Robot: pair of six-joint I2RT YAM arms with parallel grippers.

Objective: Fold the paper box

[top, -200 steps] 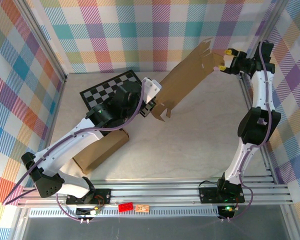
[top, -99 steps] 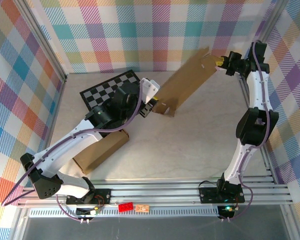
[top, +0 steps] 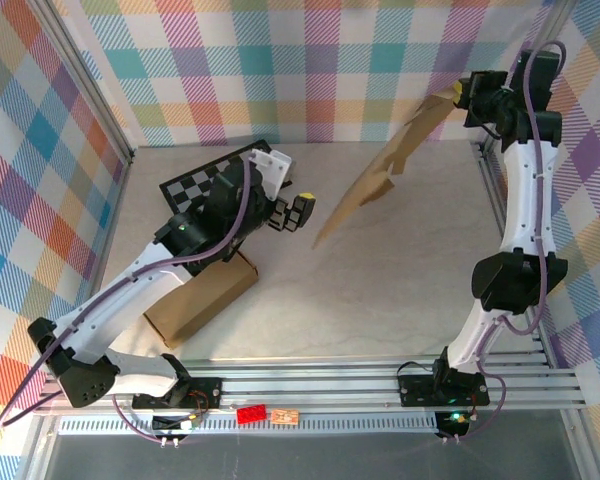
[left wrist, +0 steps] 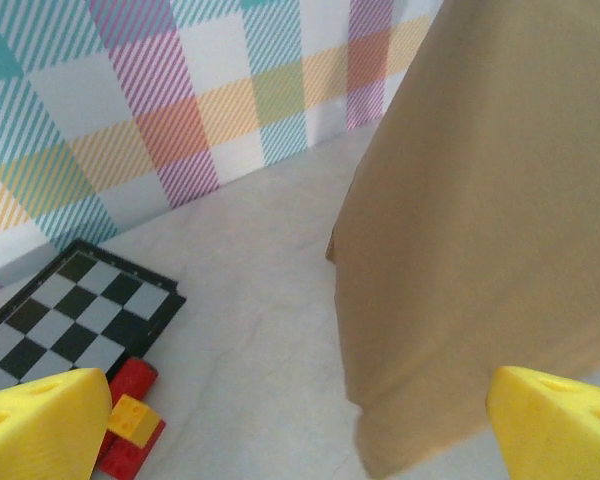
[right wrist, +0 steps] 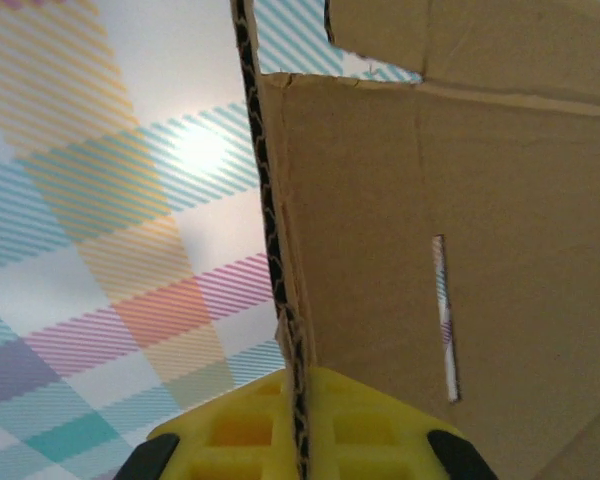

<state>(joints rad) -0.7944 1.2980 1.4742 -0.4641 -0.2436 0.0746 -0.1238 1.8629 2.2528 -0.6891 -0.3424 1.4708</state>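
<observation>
**Diagonally hung: flat brown cardboard box blank (top: 380,180) clamped at its top edge**

The blank is seen raised above the pale surface (top: 380,310), slanting from the upper right of the top view down towards the centre. Its upper edge is pinched by the right gripper (top: 462,98), which is clenched on the corrugated edge (right wrist: 298,330) in the right wrist view. The left gripper (top: 298,210) is spread wide and grasps nothing. It is placed just left of the blank's lower end (left wrist: 480,250). A black-and-white chequered board (top: 205,180) and a closed brown cardboard box (top: 200,305) are seen at left.
</observation>
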